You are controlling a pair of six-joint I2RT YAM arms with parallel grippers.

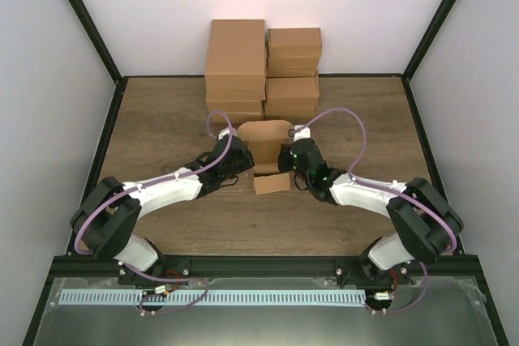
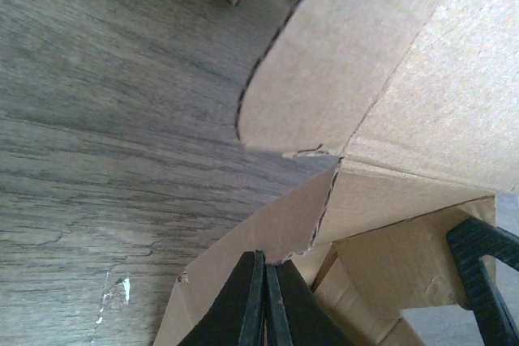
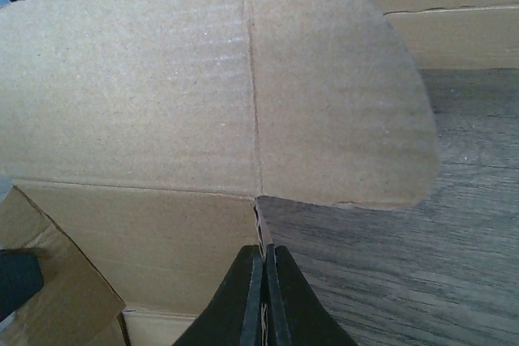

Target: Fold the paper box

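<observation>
Lying half-folded at the middle of the tabletop [image 1: 162, 127], the paper box [image 1: 268, 145] had the left pincer [image 1: 246, 161] at its 9 o'clock edge and the right pincer [image 1: 285, 160] at 3 o'clock, both with fingers pressed together.

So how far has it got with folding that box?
Partly there. The paper box already looks folded up at its sides; finished-looking boxes are stacked behind. In hand: both arms' jaws are shut at its side edges. Left: the rounded lid flap lies open, not closed over.
</observation>
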